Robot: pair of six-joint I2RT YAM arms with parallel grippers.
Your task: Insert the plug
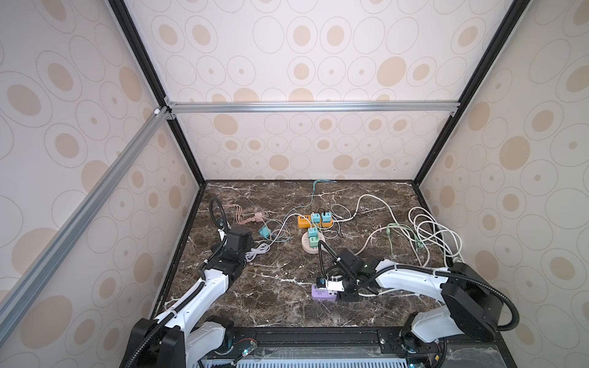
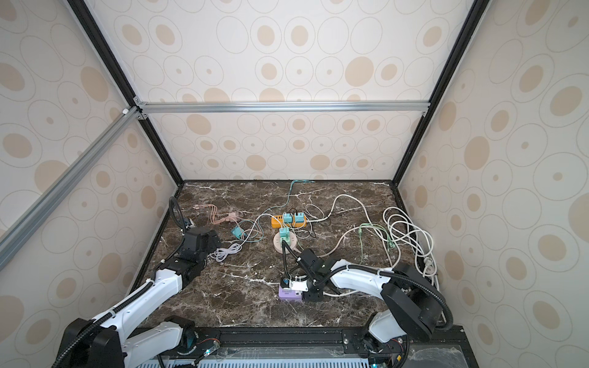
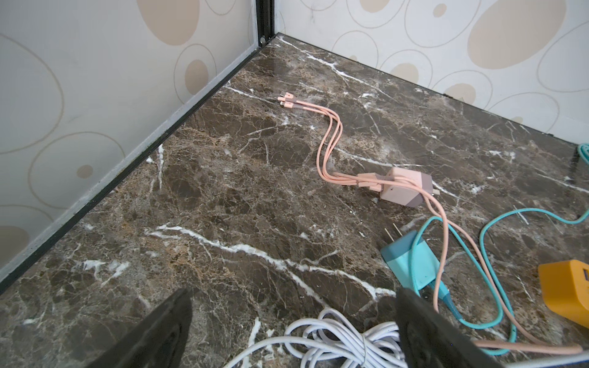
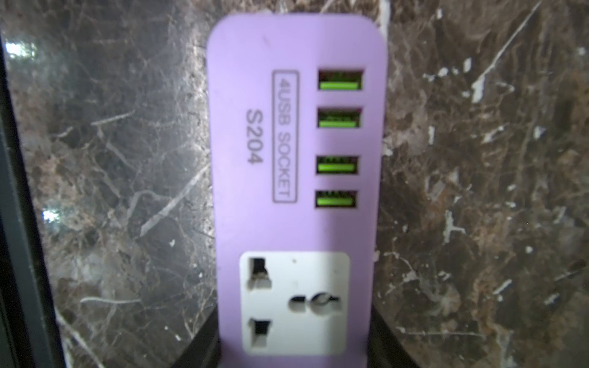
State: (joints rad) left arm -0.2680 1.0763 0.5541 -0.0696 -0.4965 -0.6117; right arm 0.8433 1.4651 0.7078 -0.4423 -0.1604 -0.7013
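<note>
My right pincer [image 4: 294, 353] straddles the purple socket strip [image 4: 296, 143], probably to steady it; it is clenched on the strip. My left pincer [image 3: 294, 296] hangs released beside the teal charger plug [image 3: 411, 264] on the bench [image 3: 223, 191].

light: bright, diffuse | glare: table [image 4: 22, 49] (small hotspots) | right wrist view: blurred | edges: bowed

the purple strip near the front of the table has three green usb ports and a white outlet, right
Not quite. The purple strip has four green USB ports, not three; the right wrist view shows them in a row along one edge. The rest stands: it lies near the front of the table and has a white outlet.
</note>
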